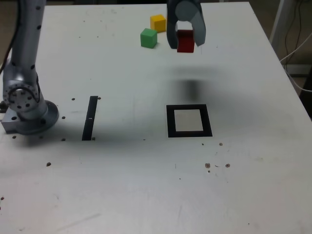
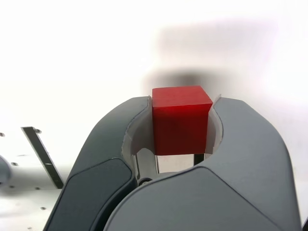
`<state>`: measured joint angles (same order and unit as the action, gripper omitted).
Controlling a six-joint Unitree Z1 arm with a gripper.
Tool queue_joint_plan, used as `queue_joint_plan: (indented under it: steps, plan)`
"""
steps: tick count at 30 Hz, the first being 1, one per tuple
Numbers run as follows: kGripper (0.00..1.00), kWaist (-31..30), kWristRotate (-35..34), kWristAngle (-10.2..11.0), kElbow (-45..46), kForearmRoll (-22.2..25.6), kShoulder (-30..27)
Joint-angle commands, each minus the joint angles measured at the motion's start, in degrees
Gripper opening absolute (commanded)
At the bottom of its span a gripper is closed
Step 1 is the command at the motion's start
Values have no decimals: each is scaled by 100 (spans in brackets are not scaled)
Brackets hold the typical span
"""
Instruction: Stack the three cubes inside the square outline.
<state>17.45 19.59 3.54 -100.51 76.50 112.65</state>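
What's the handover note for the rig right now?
Hand: shut on the red cube, held up above the table.
Green cube and yellow cube: on the table near its far edge, to the left of the hand in the exterior view.
Square outline: nothing in it.
Done: red gripped.
Left: set red inside the outline, then stack the other two.

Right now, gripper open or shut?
Shut on the red cube: the wrist view shows the fingers against both its sides, and it hangs above the table.
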Motion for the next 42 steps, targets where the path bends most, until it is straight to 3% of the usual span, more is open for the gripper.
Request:
queue_joint_plan:
  steps: [1, 8, 15, 32, 42]
  plan:
    - [29, -130, -143, 8, 251, -198, -163]
    - [29, -590, -712, 69, 1116, -774, -477]
    - [29, -1159, -1280, 122, 1519, -1019, -571]
    - [29, -2266, -2240, 14, 1688, -1225, -482]
    - [29, -2473, -2457, -128, 1822, -1533, -293]
